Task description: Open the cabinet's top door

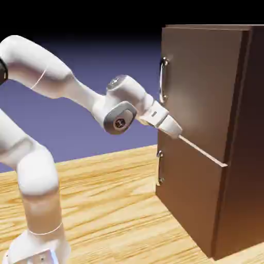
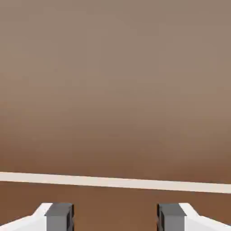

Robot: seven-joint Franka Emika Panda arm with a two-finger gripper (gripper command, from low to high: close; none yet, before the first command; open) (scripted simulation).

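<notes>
The cabinet (image 1: 242, 154) stands at the right of the exterior view, dark brown with two stacked doors. The top door (image 1: 201, 87) carries a long curved silver handle (image 1: 163, 80) near its left edge. My gripper (image 1: 178, 133) points at the door's lower part, well below that handle, just above the pale seam (image 1: 203, 151) between the doors. In the hand view brown wood (image 2: 115, 81) fills the picture, with the pale seam (image 2: 115, 182) crossing low. My gripper (image 2: 115, 217) is open, and nothing lies between its grey fingertips (image 2: 59, 215).
The lower door (image 1: 191, 196) has a smaller silver handle (image 1: 159, 168) at its left edge. The cabinet rests on a light wooden table (image 1: 113, 206). The arm's elbow and forearm (image 1: 77, 93) reach in from the left.
</notes>
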